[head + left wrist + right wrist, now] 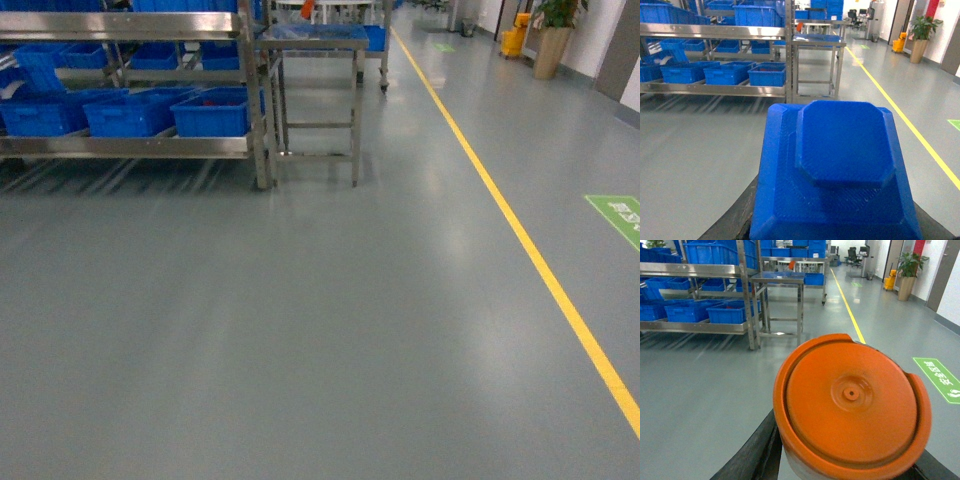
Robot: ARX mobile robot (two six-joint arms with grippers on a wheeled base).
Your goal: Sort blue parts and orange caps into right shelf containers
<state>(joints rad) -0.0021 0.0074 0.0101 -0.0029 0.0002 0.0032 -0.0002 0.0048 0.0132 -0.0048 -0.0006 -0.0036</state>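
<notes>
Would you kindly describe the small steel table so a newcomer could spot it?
Find the long steel shelving rack loaded with blue crates. The table stands at its right end, toward the yellow floor line. Unlike the rack, it is narrow, with open legs.

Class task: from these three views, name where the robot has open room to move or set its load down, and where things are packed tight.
Open: the grey floor between the shelf rack and the yellow line. Crowded: the rack's lower shelf, with blue crates side by side. The steel table stands right beside the rack.

Left hand [835, 235] clamped on blue part [840, 170]; right hand [850, 472] clamped on orange cap [852, 405].
</notes>
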